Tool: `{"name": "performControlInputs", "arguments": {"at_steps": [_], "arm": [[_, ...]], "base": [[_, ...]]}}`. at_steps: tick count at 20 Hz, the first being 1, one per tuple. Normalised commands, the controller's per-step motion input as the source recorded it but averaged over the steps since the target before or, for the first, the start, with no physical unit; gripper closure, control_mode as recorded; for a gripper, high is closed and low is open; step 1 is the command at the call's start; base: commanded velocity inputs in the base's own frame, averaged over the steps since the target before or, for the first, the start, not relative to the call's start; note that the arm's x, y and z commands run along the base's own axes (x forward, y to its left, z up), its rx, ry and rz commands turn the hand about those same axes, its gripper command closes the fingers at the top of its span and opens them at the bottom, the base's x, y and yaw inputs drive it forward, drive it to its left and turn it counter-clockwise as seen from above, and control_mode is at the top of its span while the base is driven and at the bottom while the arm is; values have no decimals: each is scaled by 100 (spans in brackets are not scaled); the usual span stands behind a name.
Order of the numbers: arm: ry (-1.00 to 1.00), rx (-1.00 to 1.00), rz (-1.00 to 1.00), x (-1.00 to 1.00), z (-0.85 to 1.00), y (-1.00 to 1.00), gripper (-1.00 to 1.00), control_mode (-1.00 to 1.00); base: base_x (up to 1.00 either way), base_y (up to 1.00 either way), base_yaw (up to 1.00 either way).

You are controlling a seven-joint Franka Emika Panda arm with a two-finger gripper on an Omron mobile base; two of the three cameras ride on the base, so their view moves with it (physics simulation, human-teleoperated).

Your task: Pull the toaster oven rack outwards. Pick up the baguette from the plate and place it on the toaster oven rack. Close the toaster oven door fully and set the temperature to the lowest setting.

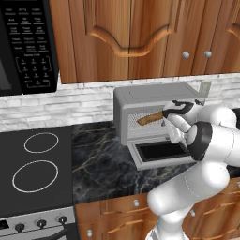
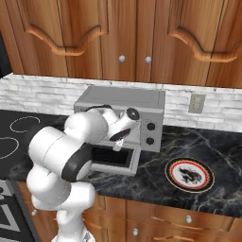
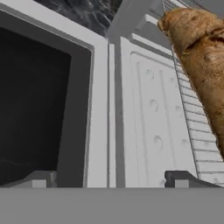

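Golden-brown baguette point(image 3: 202, 57) on rack point(image 3: 197, 144) (door point(image 3: 52, 100) down)

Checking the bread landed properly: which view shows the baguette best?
The hand view: the baguette fills its right side, lying on the rack. The left base view shows it small inside the toaster oven; in the right base view the arm blocks it.

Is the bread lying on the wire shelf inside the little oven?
Touching. In the hand view the baguette lies right on the toaster oven rack, its wires running under the crust with no gap; the left base view shows it inside the toaster oven.
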Motion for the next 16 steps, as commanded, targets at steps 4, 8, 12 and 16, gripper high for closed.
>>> {"name": "performControlInputs", "arguments": {"at_steps": [4,8,12,16], "arm": [[-29,10,1,-27,0,-1,-100,-100],[-25,11,0,-91,7,-5,-100,-100],[-3,8,-1,-100,79,-11,-100,-100],[7,12,-1,-64,89,-22,-100,-100]], "base": [[0,0,0],[0,0,0],[0,0,0],[0,0,0]]}}
